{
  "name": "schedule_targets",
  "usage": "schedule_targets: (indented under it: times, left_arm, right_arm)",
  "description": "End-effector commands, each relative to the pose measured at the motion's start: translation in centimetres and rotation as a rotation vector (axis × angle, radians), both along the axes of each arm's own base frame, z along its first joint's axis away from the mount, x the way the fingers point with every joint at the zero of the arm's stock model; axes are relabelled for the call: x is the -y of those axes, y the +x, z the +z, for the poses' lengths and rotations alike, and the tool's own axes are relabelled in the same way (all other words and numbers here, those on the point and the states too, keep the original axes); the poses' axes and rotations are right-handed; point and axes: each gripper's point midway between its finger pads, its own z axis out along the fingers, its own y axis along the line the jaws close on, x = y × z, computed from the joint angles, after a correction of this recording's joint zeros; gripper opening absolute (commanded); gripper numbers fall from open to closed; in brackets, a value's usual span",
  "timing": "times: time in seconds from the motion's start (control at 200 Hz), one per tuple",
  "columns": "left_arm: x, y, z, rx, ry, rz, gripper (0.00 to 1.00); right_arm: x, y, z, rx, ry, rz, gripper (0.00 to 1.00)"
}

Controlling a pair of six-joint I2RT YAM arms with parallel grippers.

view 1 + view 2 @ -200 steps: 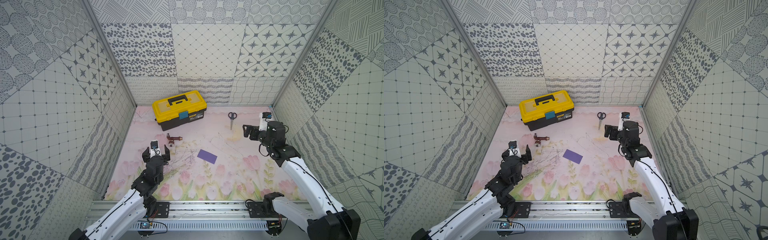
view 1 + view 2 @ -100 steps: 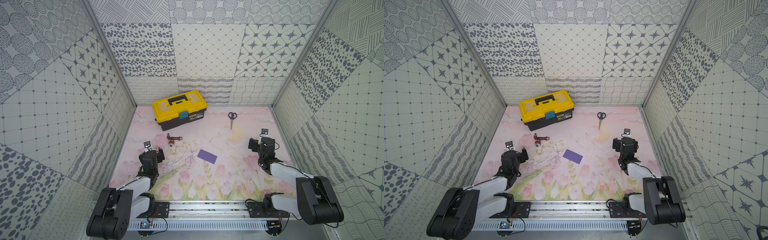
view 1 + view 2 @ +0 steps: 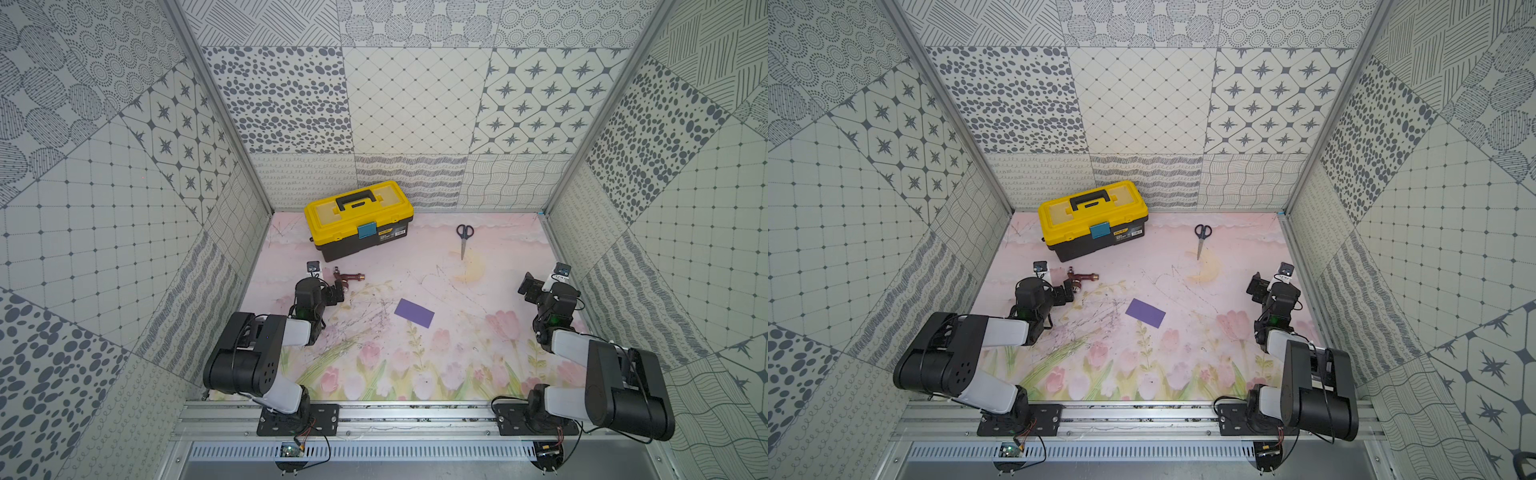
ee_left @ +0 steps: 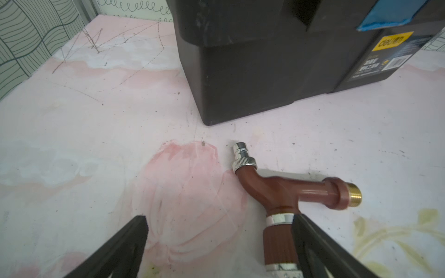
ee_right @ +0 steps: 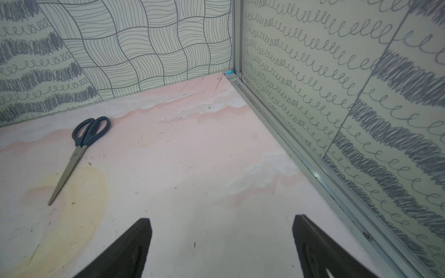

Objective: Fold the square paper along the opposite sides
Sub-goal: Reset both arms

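Top views both show the square paper [image 3: 414, 313], a purple rectangle, lying flat between the left gripper [image 3: 340, 292] and right gripper [image 3: 528, 287], well apart from both; each gapes wide, holding nothing. Behind, the yellow toolbox [image 3: 359, 212] sits closed, contents hidden.

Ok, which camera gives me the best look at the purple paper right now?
A top view: the purple paper lies whole and unobstructed on the mat, in both top views. Neither wrist view shows it; left sees the toolbox, right the scissors.
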Motion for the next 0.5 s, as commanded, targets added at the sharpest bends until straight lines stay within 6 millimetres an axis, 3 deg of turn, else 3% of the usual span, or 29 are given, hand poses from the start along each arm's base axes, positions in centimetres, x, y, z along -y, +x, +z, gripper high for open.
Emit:
schedule_targets:
  times: [0.0, 0.12, 0.195, 0.28, 0.34, 0.495]
  left_arm:
    - [1.0, 0.8, 1.0, 0.045, -0.002, -0.077, 0.98]
    - [1.1, 0.7, 1.0, 0.039, -0.007, -0.078, 0.98]
    - [1.0, 0.8, 1.0, 0.041, -0.007, -0.077, 0.98]
    - [1.1, 0.7, 0.9, 0.038, -0.007, -0.078, 0.98]
    - [1.0, 0.7, 0.9, 0.037, -0.007, -0.077, 0.98]
    - [1.0, 0.7, 0.9, 0.037, -0.007, -0.076, 0.98]
  right_arm:
    - [-1.7, 0.0, 1.8, 0.086, 0.034, 0.075, 0.97]
    - [-4.1, 0.8, 1.6, 0.14, 0.114, 0.18, 0.97]
    - [-5.9, 2.7, 0.5, 0.098, 0.088, 0.238, 0.97]
    - [-10.1, 4.9, -1.3, -0.009, -0.071, 0.338, 0.97]
    - [-10.3, 4.1, -1.3, 0.03, -0.086, 0.342, 0.97]
    - [-9.6, 4.7, -1.6, -0.018, -0.05, 0.327, 0.97]
